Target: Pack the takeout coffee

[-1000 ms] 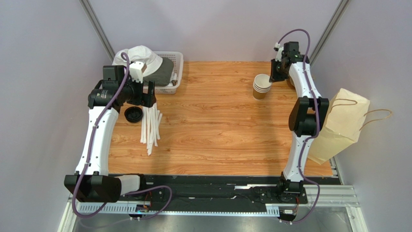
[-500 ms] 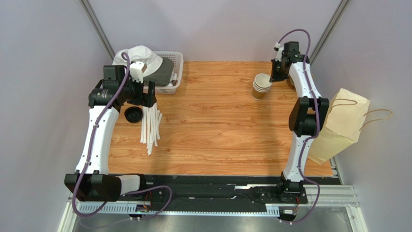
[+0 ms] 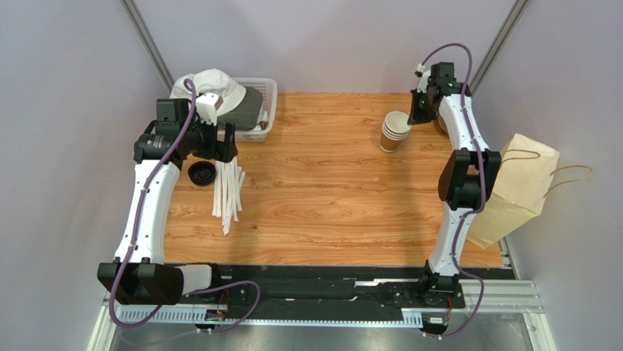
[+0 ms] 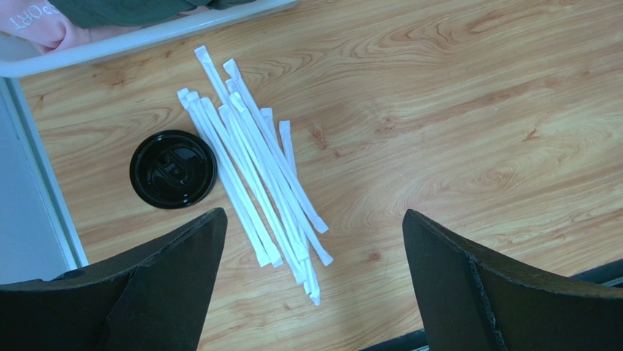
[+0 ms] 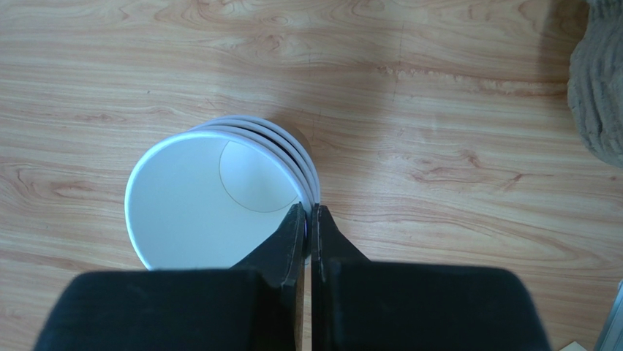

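Observation:
No lidded coffee cup is in view. A stack of tan paper cups [image 3: 395,131] without lids stands at the back right of the table, white inside in the right wrist view [image 5: 212,190]. My right gripper [image 3: 414,117] is shut on the near rim of the top cup, one finger inside and one outside [image 5: 308,219]. A loose flat black lid [image 3: 201,173] lies at the left, also in the left wrist view [image 4: 173,169]. My left gripper [image 3: 227,142] hangs open and empty above the table [image 4: 314,219], beside the lid.
White wrapped straws [image 3: 228,190] lie in a heap right of the black lid [image 4: 256,168]. A white basket [image 3: 269,110] with a white hat [image 3: 212,82] stands back left. A brown paper bag [image 3: 515,190] leans off the right edge. Grey pulp [image 5: 601,80] shows right of the cups.
The cup stack has barely moved, with my right gripper on its rim. The left arm has not moved.

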`<state>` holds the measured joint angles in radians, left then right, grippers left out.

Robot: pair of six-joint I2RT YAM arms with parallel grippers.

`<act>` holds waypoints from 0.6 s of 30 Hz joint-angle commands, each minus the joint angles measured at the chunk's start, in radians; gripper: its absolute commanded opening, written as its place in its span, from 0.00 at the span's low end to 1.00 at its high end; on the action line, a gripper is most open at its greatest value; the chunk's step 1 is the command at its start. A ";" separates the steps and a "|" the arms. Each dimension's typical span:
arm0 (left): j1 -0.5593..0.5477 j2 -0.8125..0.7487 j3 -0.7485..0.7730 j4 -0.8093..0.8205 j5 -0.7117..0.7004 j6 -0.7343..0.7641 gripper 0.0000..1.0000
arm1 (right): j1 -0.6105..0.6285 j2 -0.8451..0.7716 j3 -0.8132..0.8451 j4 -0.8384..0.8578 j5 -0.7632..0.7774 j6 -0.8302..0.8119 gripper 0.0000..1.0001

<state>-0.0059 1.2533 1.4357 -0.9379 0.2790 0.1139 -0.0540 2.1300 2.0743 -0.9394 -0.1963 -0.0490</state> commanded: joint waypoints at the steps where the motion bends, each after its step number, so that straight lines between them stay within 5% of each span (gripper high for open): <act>1: 0.000 -0.006 0.026 0.028 0.017 -0.008 0.99 | -0.001 -0.044 -0.016 0.016 -0.009 -0.014 0.00; 5: 0.000 -0.006 0.025 0.027 0.020 -0.011 0.99 | 0.000 -0.033 -0.017 0.017 -0.018 -0.015 0.00; 12: 0.000 -0.009 0.025 0.021 0.025 -0.011 0.99 | -0.001 -0.042 -0.029 0.013 -0.029 -0.018 0.27; 18: 0.000 -0.005 0.031 0.021 0.034 -0.010 0.99 | 0.000 -0.048 -0.033 0.010 -0.032 -0.018 0.27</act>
<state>-0.0059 1.2533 1.4357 -0.9379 0.2893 0.1135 -0.0540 2.1300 2.0407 -0.9432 -0.2127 -0.0586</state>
